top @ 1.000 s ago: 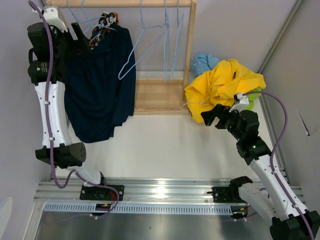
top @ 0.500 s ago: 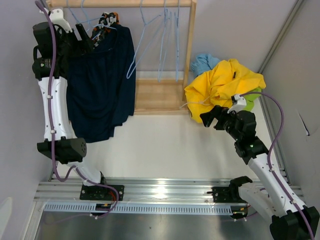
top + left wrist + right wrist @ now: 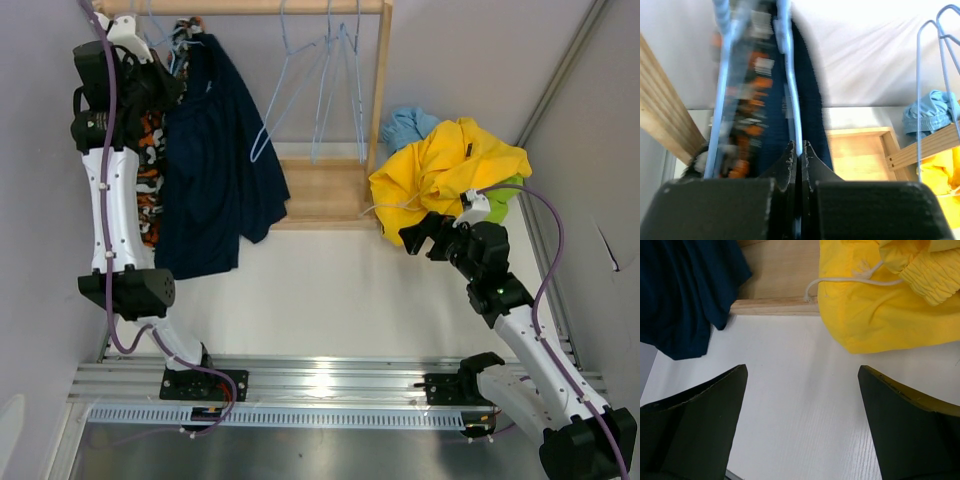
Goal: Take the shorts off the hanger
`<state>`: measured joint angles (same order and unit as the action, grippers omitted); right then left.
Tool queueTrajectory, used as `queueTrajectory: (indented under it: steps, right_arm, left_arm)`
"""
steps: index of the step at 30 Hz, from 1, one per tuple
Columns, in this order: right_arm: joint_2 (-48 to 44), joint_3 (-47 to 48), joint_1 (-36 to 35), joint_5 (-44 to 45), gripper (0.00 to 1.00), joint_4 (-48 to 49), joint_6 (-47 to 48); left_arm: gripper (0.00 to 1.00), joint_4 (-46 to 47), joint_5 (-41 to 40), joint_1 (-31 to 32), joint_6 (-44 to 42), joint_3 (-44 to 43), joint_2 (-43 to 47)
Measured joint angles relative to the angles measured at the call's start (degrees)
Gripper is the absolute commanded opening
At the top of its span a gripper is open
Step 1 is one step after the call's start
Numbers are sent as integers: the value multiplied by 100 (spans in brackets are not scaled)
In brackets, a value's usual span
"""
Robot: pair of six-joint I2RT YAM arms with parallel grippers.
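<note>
Dark navy shorts [image 3: 218,160] and camouflage shorts [image 3: 150,170] hang from the wooden rack's rail at the far left. My left gripper [image 3: 168,78] is up beside them, shut on the thin light blue wire of their hanger [image 3: 795,120]. In the left wrist view the navy shorts [image 3: 812,100] and the blurred camouflage shorts [image 3: 747,100] hang just beyond the fingertips [image 3: 790,152]. Yellow shorts [image 3: 445,165], light blue shorts [image 3: 405,125] and lime green shorts [image 3: 507,195] lie heaped at the right. My right gripper [image 3: 420,235] hovers open and empty in front of that heap, over bare table [image 3: 802,368].
Several empty light blue wire hangers [image 3: 335,80] dangle from the rail [image 3: 300,6]. The rack's wooden base [image 3: 320,190] and right post [image 3: 380,80] stand between the hanging shorts and the heap. A wall runs close along the left arm.
My left gripper has shut on the hanger wire. The navy shorts have swung to the right, uncovering the camouflage shorts on the left. The right arm has barely moved.
</note>
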<state>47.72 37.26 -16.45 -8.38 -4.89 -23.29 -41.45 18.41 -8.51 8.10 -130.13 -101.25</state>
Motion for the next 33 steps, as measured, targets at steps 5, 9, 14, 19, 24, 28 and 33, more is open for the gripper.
queueTrajectory:
  steps: [5,9,14,19,24,28,33]
  right_arm:
    - [0,-57,0,-2,100,46,-2]
    - [-7,-61,0,-2,100,48,-2]
    - [-66,-61,0,-2,99,46,-20]
    - [-251,-61,-7,0,100,37,-22]
    - [-422,-61,-28,0,99,2,-46]
    - [-485,-61,-94,2,99,-11,-92]
    - [-610,-61,-219,46,99,-96,-109]
  left_arm:
    - [0,-9,31,9,96,-22,0]
    - [0,-240,17,177,96,-330,-11]
    - [0,-227,-4,544,105,-881,-17]
    - [0,-81,37,610,153,-944,131]
    - [0,17,385,599,372,-789,374]
    - [0,142,890,640,557,-343,874]
    - [0,-17,1099,1019,413,343,1812]
